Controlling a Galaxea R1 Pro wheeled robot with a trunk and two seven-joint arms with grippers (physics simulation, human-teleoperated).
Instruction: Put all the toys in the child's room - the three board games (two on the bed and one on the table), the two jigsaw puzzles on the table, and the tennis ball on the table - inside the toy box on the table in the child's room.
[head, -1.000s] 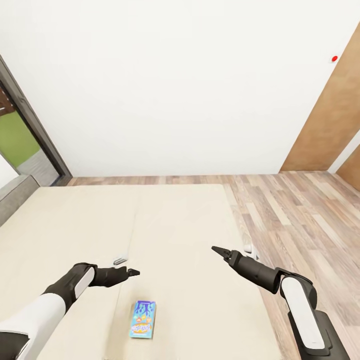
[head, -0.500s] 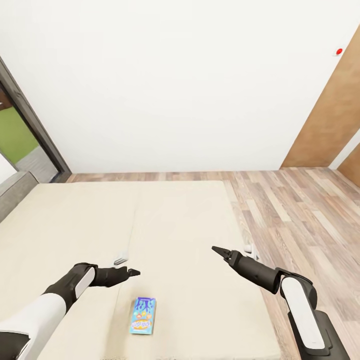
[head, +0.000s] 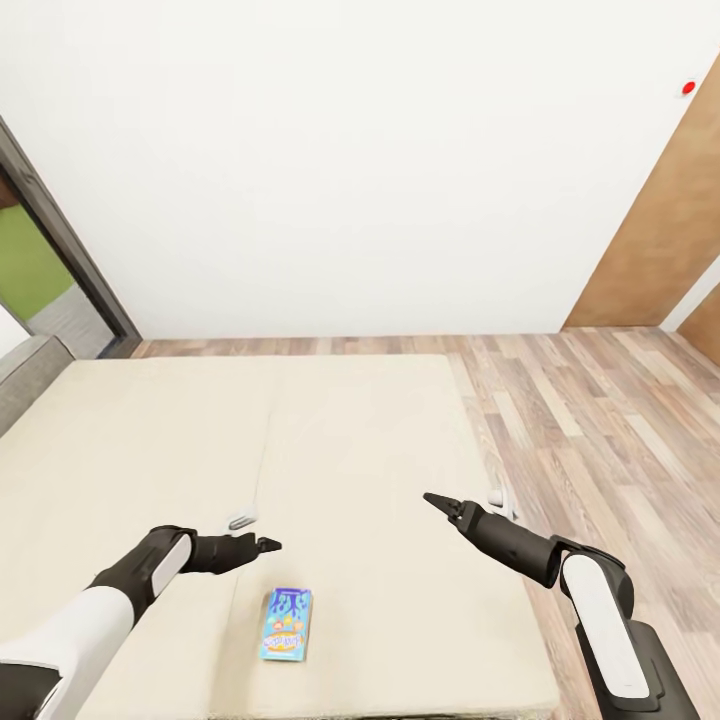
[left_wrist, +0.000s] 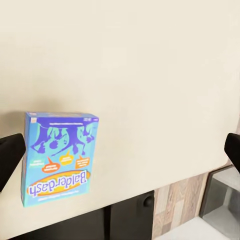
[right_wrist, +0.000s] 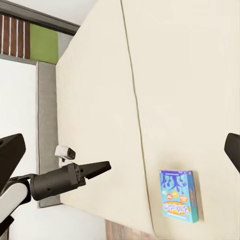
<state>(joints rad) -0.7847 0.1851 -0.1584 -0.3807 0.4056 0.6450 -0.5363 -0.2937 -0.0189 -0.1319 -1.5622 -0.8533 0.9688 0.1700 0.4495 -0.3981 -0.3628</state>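
Since 1 s ago the head view has tilted down slightly: the bed (head: 330, 450) and blue board game (head: 285, 624) sit higher in frame, while both arms hold their pose. The game lies flat just below and right of the left gripper (head: 268, 545), whose fingers look nearly closed in the head view, though its wrist view shows the tips spread wide, so I cannot tell. The right gripper (head: 436, 501) looks closed there too, yet its wrist view also shows spread tips. To grasp well, lower the left gripper over the box's short sides. The left wrist view reads the title "Balderdash" (left_wrist: 60, 160); the head view cannot.
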